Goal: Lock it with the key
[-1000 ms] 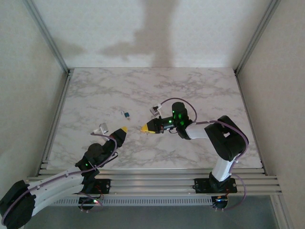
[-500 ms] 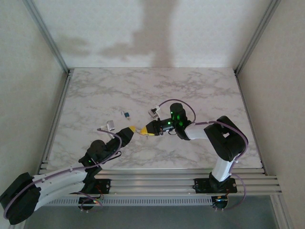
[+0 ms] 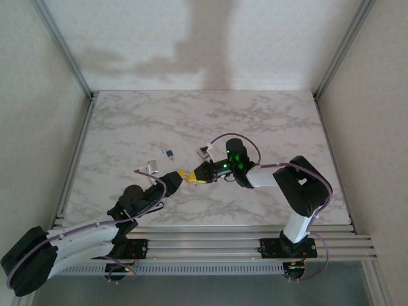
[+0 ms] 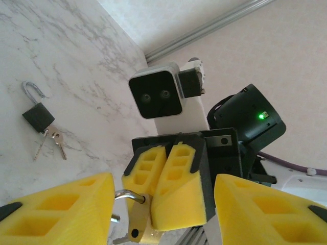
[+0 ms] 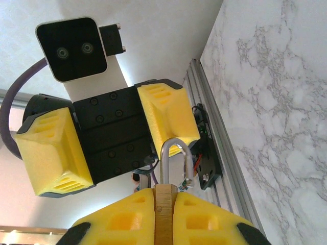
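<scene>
The right gripper (image 5: 164, 195) pinches the brass padlock (image 5: 164, 214) between the spread fingers of the left gripper (image 4: 163, 204) (keys (image 4: 59, 145) lie against the black padlock (image 4: 38, 116)).

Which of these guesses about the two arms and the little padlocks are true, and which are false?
1. The right pincer is clamped on a brass padlock. True.
2. The left pincer is shut tight. False: its yellow fingers stand apart, either side of the right pincer.
3. A dark padlock lies on the marble table with its shackle open. True.
4. Nothing lies beside that dark padlock. False: small keys lie at its base.
</scene>
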You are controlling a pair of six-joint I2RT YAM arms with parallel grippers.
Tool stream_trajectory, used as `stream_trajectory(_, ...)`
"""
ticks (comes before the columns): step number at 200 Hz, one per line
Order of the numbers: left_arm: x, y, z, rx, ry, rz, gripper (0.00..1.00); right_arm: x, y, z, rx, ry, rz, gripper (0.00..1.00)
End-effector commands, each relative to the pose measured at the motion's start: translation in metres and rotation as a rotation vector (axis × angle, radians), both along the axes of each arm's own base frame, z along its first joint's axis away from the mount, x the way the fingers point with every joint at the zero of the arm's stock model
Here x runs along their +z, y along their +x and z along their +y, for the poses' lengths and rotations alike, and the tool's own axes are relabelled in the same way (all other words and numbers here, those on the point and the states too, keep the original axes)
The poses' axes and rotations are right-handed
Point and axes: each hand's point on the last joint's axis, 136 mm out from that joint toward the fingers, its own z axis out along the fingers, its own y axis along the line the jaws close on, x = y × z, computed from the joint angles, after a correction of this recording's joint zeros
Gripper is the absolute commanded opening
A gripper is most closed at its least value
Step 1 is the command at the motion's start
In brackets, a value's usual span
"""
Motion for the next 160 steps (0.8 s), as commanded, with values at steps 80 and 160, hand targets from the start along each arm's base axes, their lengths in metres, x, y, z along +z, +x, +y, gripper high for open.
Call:
stream_trajectory(80, 0.000, 0.009, 0.001, 0.027, 0.120, -0.033, 0.54, 0.023, -0.015, 0.001, 0.070, 0.059, -0.078, 0.00)
stream_trajectory(160, 0.024, -0.003, -0.015, -0.076, 0.014, -0.077, 0.54, 0.021, -0.019, 0.005, 0.087, 0.058, -0.074, 0.00)
